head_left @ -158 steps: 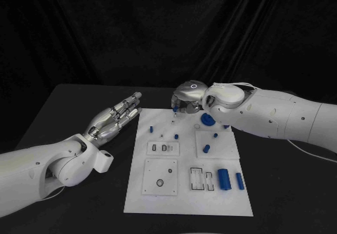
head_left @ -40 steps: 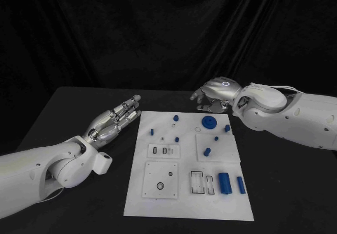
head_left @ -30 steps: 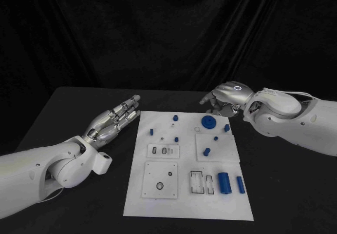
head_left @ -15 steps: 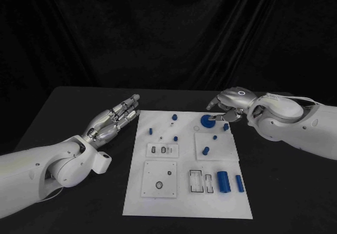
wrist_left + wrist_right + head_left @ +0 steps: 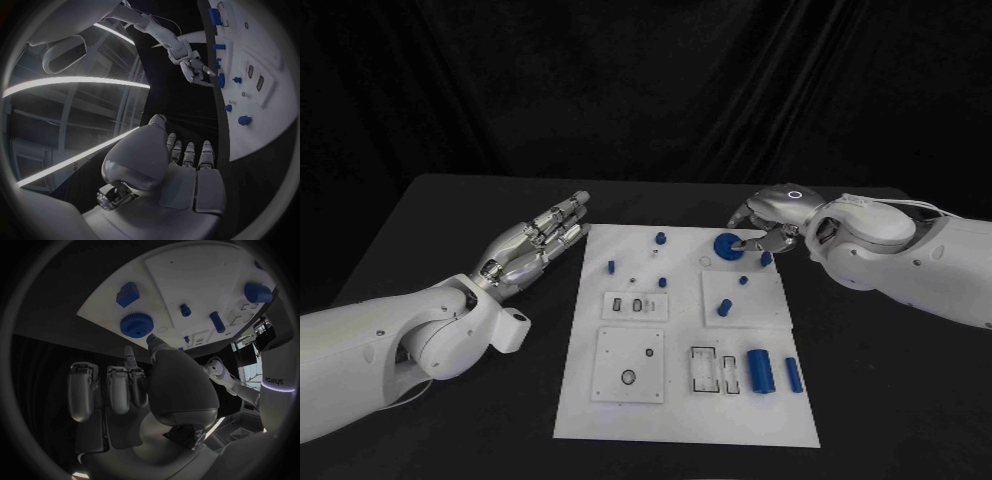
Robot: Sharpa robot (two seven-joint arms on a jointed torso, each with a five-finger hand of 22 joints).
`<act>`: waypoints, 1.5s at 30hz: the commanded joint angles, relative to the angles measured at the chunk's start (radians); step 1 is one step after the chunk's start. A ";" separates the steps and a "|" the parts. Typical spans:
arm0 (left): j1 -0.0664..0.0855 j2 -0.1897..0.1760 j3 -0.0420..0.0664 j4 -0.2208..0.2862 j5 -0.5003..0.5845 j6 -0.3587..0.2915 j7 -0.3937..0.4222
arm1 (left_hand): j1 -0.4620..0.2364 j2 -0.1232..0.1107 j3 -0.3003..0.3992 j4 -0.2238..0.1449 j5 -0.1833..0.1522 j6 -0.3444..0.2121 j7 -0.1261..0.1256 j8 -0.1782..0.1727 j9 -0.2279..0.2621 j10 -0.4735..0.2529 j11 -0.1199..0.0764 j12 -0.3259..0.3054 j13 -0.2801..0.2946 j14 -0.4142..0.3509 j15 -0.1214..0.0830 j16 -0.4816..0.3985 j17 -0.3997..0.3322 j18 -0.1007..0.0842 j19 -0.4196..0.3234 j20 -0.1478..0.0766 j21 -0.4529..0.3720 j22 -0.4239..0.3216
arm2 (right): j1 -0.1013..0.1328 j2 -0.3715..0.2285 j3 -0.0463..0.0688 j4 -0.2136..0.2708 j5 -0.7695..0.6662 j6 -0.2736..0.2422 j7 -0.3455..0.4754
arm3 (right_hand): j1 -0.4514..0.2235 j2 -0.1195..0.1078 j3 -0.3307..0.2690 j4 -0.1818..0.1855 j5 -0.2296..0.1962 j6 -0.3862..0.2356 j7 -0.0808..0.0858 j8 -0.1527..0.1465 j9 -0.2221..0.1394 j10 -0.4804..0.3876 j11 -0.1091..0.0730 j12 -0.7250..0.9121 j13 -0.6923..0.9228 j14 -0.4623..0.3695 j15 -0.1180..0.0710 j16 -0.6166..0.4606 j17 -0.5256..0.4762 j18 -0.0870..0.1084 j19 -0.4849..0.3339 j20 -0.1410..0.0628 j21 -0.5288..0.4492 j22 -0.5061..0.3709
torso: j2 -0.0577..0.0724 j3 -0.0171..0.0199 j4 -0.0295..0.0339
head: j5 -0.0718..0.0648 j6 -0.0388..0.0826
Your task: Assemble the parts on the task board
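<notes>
The white task board (image 5: 733,410) lies mid-table with several small blue parts on it. A round blue knob (image 5: 727,247) sits near its far right edge, and a small blue block (image 5: 764,259) lies beside it. My right hand (image 5: 769,218) hovers just right of the knob and holds nothing. Its thumb (image 5: 154,344) and one finger reach almost to the knob's (image 5: 136,325) rim, and its other fingers are bent. My left hand (image 5: 531,245) hangs open with straight fingers beside the board's far left edge, clear of all parts.
Blue pegs (image 5: 659,238) (image 5: 610,266) (image 5: 724,307) stand on the far half of the board. A large blue cylinder (image 5: 760,369) and a thinner one (image 5: 792,373) lie at the near right, next to slotted recesses (image 5: 713,368). Black table surrounds the board.
My right hand has moved right from the board's far middle and risen, and is now close to the round knob. The small blue part my right hand held is now on the board. The left hand and the other parts have stayed put.
</notes>
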State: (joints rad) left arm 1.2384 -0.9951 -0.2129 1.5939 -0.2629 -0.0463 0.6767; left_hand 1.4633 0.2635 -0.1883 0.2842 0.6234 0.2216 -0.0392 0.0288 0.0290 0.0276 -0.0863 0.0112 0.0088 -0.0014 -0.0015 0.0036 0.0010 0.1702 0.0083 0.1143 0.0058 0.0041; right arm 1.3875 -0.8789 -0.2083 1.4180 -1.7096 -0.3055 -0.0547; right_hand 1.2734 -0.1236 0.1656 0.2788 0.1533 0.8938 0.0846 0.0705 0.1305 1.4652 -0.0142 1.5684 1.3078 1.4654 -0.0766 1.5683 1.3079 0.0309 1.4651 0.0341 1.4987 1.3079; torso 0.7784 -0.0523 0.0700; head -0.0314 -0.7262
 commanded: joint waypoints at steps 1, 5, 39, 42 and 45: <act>0.001 0.000 0.001 0.002 -0.006 0.018 0.034 | 0.010 -0.001 0.006 0.000 0.006 -0.007 0.001 0.000 0.000 -0.003 0.006 -0.004 -0.002 0.001 0.007 -0.004 -0.001 0.009 0.001 0.009 0.004 0.002 | -0.004 0.005 0.001 -0.008 -0.001 0.015 -0.024 | 0.008 -0.002 0.005 0.000 0.008 -0.011 0.000 -0.005 0.001 0.106 0.009 0.002 0.263 0.105 0.008 0.003 0.263 -0.005 0.052 0.007 0.005 0.182 | 0.000 -0.0002 -0.0002 | 0.002 -0.002; 0.001 -0.002 0.001 0.003 -0.006 0.018 0.033 | 0.010 -0.001 0.006 0.000 0.006 -0.007 0.001 0.000 0.000 -0.003 0.006 -0.004 -0.002 0.001 0.007 -0.004 -0.001 0.009 0.001 0.009 0.004 0.002 | -0.008 0.014 0.001 -0.020 -0.001 0.021 -0.023 | 0.009 -0.001 0.005 0.000 0.012 -0.012 0.000 -0.004 0.002 0.106 0.009 0.002 0.263 0.105 0.008 0.003 0.263 -0.004 0.050 0.007 0.003 0.179 | 0.000 -0.0001 0.0004 | 0.004 -0.002; 0.001 -0.005 0.001 0.004 -0.006 0.025 0.025 | 0.014 -0.007 0.007 -0.002 0.008 -0.003 0.005 0.001 0.000 -0.002 0.011 -0.003 -0.001 0.001 0.011 -0.004 -0.001 0.009 0.001 0.012 0.004 0.002 | -0.042 0.053 0.001 -0.071 -0.001 0.064 -0.013 | 0.066 0.010 0.017 -0.074 0.215 0.054 -0.005 0.134 0.118 0.106 0.005 0.002 0.263 0.105 0.004 0.003 0.263 0.006 0.025 0.004 -0.029 0.153 | -0.001 0.0001 -0.0002 | 0.000 -0.005; 0.001 -0.005 0.001 0.004 -0.006 0.025 0.025 | 0.014 -0.007 0.007 -0.002 0.008 -0.003 0.005 0.001 0.000 -0.002 0.011 -0.003 -0.001 0.001 0.011 -0.004 -0.001 0.009 0.001 0.012 0.004 0.002 | -0.043 0.053 0.001 -0.070 -0.001 0.062 -0.012 | 0.069 0.011 0.023 -0.091 0.298 0.048 -0.007 0.174 0.153 0.106 0.004 0.002 0.263 0.105 0.003 0.003 0.263 0.006 0.026 0.003 -0.030 0.154 | -0.001 -0.0001 -0.0001 | 0.000 -0.005; 0.001 -0.004 0.001 0.003 -0.006 0.026 0.024 | 0.014 -0.007 0.007 -0.002 0.008 -0.003 0.005 0.001 0.000 -0.002 0.011 -0.003 -0.001 0.001 0.011 -0.004 -0.001 0.009 0.001 0.012 0.004 0.002 | -0.044 0.051 0.001 -0.067 -0.001 0.055 -0.010 | 0.070 0.009 0.036 -0.112 0.402 0.026 -0.009 0.245 0.216 0.106 0.002 0.002 0.263 0.105 0.003 0.003 0.263 0.006 0.026 0.000 -0.031 0.156 | -0.001 -0.0001 -0.0003 | 0.002 -0.005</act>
State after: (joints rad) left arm 1.2384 -1.0005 -0.2130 1.5960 -0.2631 -0.0354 0.6768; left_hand 1.4672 0.2596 -0.1856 0.2813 0.6283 0.2216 -0.0392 0.0288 0.0290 0.0262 -0.0806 0.0112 0.0088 0.0022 0.0021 0.0036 0.0008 0.1702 0.0083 0.1214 0.0058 0.0048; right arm 1.3550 -0.8255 -0.2008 1.3516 -1.7035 -0.2726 -0.0530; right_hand 1.3353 -0.1214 0.1700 0.2020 0.5271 0.9260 0.0772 0.2255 0.2109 1.4647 -0.0071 1.5683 1.3073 1.4633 -0.0713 1.5682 1.3076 0.0313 1.4686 0.0377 1.4743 1.3074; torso 0.7777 -0.0524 0.0697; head -0.0307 -0.7309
